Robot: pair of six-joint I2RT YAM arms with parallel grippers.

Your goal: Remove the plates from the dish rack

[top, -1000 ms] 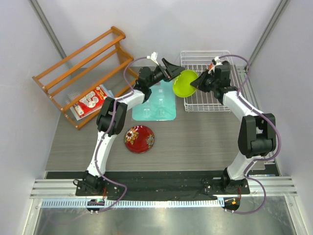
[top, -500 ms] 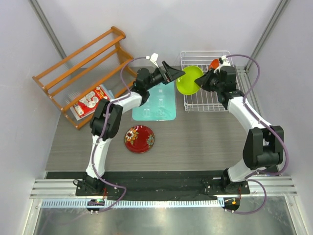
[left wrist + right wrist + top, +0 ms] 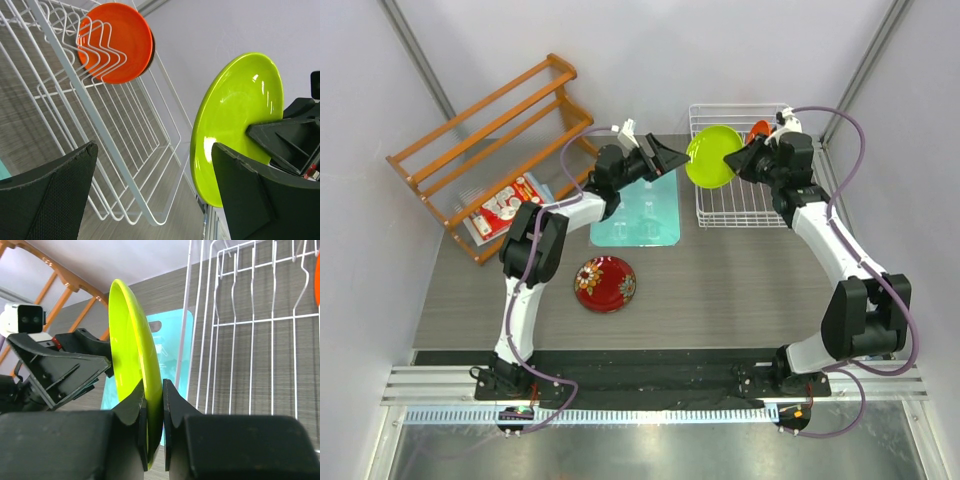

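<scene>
My right gripper point(image 3: 732, 160) is shut on the rim of the lime yellow-green plate point(image 3: 712, 157) and holds it on edge above the left side of the white wire dish rack point(image 3: 750, 205). The right wrist view shows the jaws point(image 3: 155, 385) pinching that plate point(image 3: 130, 340). My left gripper point(image 3: 675, 157) is open and empty, just left of the plate; in its view point(image 3: 154, 150) the plate point(image 3: 235, 115) is by the right finger, untouched. The orange plate point(image 3: 758, 130) stands in the rack's far tines point(image 3: 117, 42). The dark red floral plate point(image 3: 605, 283) lies on the table.
A flat teal board point(image 3: 640, 215) lies left of the dish rack. An orange-brown wooden slatted rack point(image 3: 490, 140) stands at the back left with a red and white packet point(image 3: 505, 205) under it. Walls close in on both sides.
My right gripper has lifted the lime plate up and to the right, higher over the rack. My left gripper stayed open and drew back slightly to the left.
</scene>
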